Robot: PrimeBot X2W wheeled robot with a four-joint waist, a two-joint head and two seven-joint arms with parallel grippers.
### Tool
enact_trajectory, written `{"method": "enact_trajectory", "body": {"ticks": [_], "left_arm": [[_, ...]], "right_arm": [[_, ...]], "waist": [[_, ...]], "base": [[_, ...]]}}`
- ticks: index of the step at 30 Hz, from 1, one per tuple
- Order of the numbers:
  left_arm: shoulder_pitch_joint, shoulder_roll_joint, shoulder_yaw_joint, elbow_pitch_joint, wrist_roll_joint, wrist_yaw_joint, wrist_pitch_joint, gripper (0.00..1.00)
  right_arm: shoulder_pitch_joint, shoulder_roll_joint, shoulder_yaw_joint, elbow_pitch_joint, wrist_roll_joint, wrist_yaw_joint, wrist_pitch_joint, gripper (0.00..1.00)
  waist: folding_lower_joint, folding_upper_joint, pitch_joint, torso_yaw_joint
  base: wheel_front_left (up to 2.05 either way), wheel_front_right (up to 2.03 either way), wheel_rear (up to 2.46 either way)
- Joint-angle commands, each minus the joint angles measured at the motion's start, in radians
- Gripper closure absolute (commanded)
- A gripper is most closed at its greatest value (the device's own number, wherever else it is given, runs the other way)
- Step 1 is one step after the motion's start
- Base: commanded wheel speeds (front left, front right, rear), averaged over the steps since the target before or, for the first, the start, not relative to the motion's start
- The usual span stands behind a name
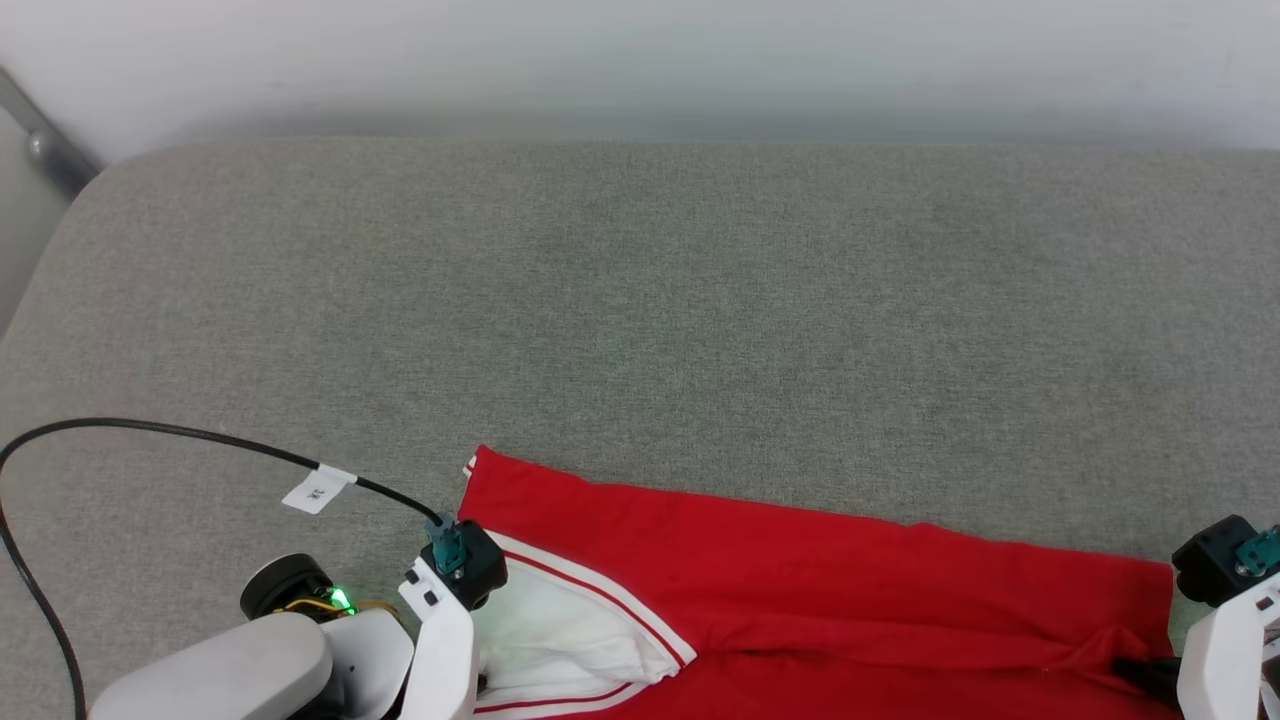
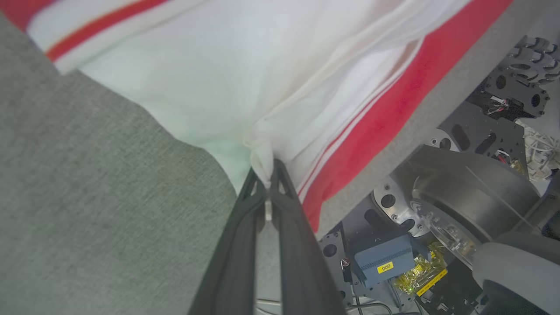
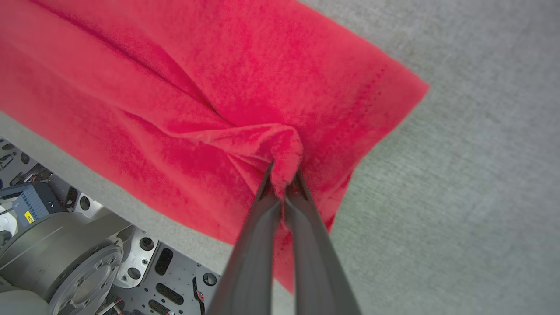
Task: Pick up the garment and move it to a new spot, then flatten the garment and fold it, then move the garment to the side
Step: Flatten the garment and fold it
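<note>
You have the garment [image 1: 800, 560] spread along the near edge of the grey cushion [image 1: 640, 300]. Your left gripper [image 2: 266, 175] pinches the white sleeve toward the cushion's left. Your right gripper [image 3: 283, 175] is clenched on a red fold at the cushion's right. Both forearms reach in from that near edge.

Table [image 1: 640, 280] open from 9 through 12 to 3 o'clock, unobstructed up to the wall [image 1: 640, 60]. Garment [image 1: 800, 580] occupies the near edge at 6 o'clock. Black cable [image 1: 180, 431] arcs over the surface at 8 o'clock.
</note>
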Motion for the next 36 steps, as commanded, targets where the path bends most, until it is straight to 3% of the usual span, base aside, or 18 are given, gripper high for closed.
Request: {"method": "enact_trajectory", "body": {"ticks": [1, 3, 4, 5, 6, 11, 16, 25, 31, 36], "left_arm": [[0.015, -0.007, 0.002, 0.007, 0.004, -0.001, -0.007, 1.00], [0.021, -0.011, 0.006, 0.029, 0.008, -0.001, -0.027, 1.00], [0.021, -0.015, 0.010, 0.038, 0.013, 0.002, -0.042, 0.52], [0.021, -0.017, 0.016, 0.046, 0.019, 0.003, -0.063, 0.00], [0.023, -0.018, 0.021, 0.050, 0.023, 0.005, -0.082, 0.00], [0.034, -0.005, 0.073, 0.011, 0.073, 0.060, -0.233, 0.00], [0.074, -0.006, 0.143, -0.013, 0.149, 0.178, -0.460, 0.00], [0.175, -0.079, 0.243, 0.015, 0.239, 0.414, -0.804, 0.00], [0.226, -0.131, 0.312, 0.053, 0.305, 0.531, -0.875, 0.00], [0.285, -0.192, 0.425, 0.020, 0.393, 0.610, -0.881, 0.00]], "right_arm": [[0.001, 0.007, 0.003, 0.005, -0.006, -0.001, -0.009, 1.00], [-0.007, 0.016, 0.008, 0.019, -0.003, -0.001, -0.027, 1.00], [-0.012, 0.019, 0.007, 0.022, -0.006, -0.001, -0.040, 0.68], [-0.016, 0.021, 0.005, 0.024, -0.011, -0.001, -0.056, 0.15], [-0.017, 0.023, 0.004, 0.024, -0.007, -0.001, -0.066, 0.00], [0.007, 0.014, -0.037, -0.021, -0.004, -0.001, -0.149, 0.00], [0.060, 0.016, -0.158, -0.078, -0.002, -0.001, -0.243, 0.00], [0.216, 0.132, -0.422, -0.011, 0.047, -0.001, -0.287, 0.00], [0.274, 0.210, -0.470, 0.028, 0.090, -0.001, -0.241, 0.00], [0.281, 0.254, -0.457, 0.060, 0.097, -0.001, -0.202, 0.00]], "waist": [[0.0001, 0.0000, 0.005, -0.002], [0.0001, 0.0000, 0.006, -0.003], [0.0001, 0.0000, 0.002, -0.004], [0.0001, 0.0000, -0.004, -0.005], [0.0001, 0.0000, -0.013, -0.006], [0.0001, 0.0000, -0.060, -0.010], [0.0001, 0.0000, -0.084, -0.009], [0.0001, 0.0000, -0.064, 0.003], [0.0001, 0.0000, -0.040, 0.013], [0.0001, 0.0000, -0.025, 0.021]], "base": [[0.00, 0.00, 0.00], [0.00, 0.00, 0.00], [0.00, 0.00, 0.00], [0.00, 0.00, 0.00], [0.00, 0.00, 0.00], [0.00, 0.00, 0.00], [0.00, 0.00, 0.00], [0.00, 0.00, 0.00], [0.00, 0.00, 0.00], [0.00, 0.00, 0.00]]}}
